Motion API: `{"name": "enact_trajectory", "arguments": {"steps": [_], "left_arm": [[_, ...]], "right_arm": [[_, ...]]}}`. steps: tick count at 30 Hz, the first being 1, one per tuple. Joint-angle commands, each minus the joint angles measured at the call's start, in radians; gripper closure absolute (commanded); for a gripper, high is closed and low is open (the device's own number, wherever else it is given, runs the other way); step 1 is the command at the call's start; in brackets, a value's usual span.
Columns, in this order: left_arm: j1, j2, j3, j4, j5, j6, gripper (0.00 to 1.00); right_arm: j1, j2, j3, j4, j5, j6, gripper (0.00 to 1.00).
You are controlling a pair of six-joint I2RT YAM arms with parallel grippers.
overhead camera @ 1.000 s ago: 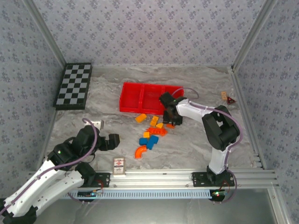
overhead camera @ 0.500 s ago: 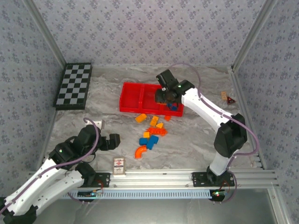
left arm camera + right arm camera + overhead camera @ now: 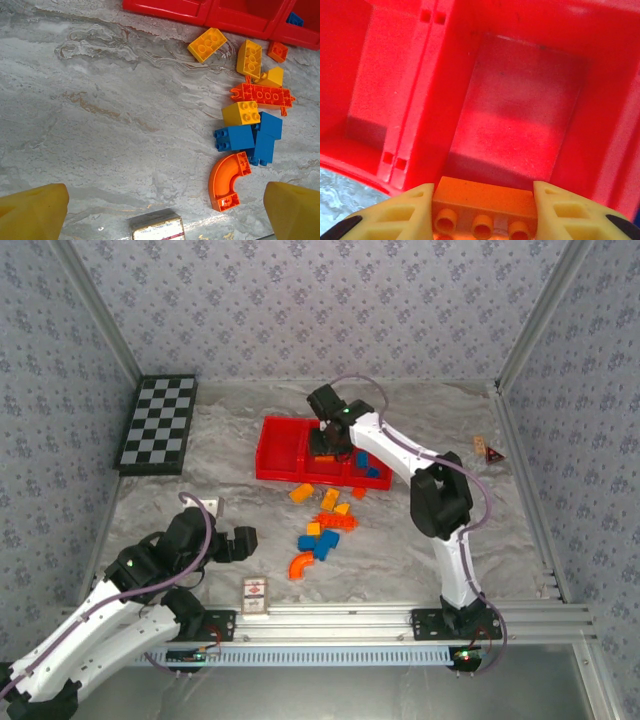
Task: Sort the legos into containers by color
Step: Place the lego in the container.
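The right fingers [image 3: 400, 212] pinch a red-orange brick [image 3: 485, 197] by its two ends, studs facing the wrist camera. The brick hangs above the red tray [image 3: 415, 100], over the near edge of the middle compartment, whose floor is bare. The compartment to the left of it, past the double wall, is bare too as far as it shows. From above, the right arm reaches far and left across the desk [image 3: 200, 455], with its wrist over the middle of the tray [image 3: 268, 455]. A few blue bricks [image 3: 371, 466] lie in the right compartment.

The left fingers [image 3: 32, 212] are spread wide with nothing between them, hovering low over the near left part of the desk. A small printed card [image 3: 156, 227] lies just near of them, close to the desk's near edge.

The rest of the bricks lie loose on the desk between the tray and the card. Nearest the tray are a yellow brick [image 3: 207, 44], a second yellow one [image 3: 250, 57] tipped on its side, and a small red-orange piece [image 3: 277, 51]. Nearer come a long red-orange plate [image 3: 262, 95], a yellow brick [image 3: 241, 112] touching two blue bricks [image 3: 234, 138], and a curved red-orange piece [image 3: 227, 180], the closest to the card.

A black-and-white checkerboard [image 3: 158, 423] lies at the far left of the desk, well apart from the tray.
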Motion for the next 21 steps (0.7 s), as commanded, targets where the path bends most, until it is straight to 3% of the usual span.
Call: {"name": "enact_trajectory", "arguments": {"steps": [1, 8, 21], "left_arm": [[-0.009, 0.0, 0.022, 0.01, -0.017, -0.003, 0.0], [-0.008, -0.002, 0.022, 0.006, -0.024, -0.007, 0.0], [-0.01, 0.0, 0.022, 0.0, -0.031, -0.011, 0.0]], "right_arm": [[0.002, 0.038, 0.051, -0.047, -0.017, -0.022, 0.63], [0.001, 0.049, 0.062, -0.065, 0.014, -0.026, 0.44], [0.008, -0.093, -0.035, -0.053, 0.073, -0.014, 0.36]]}}
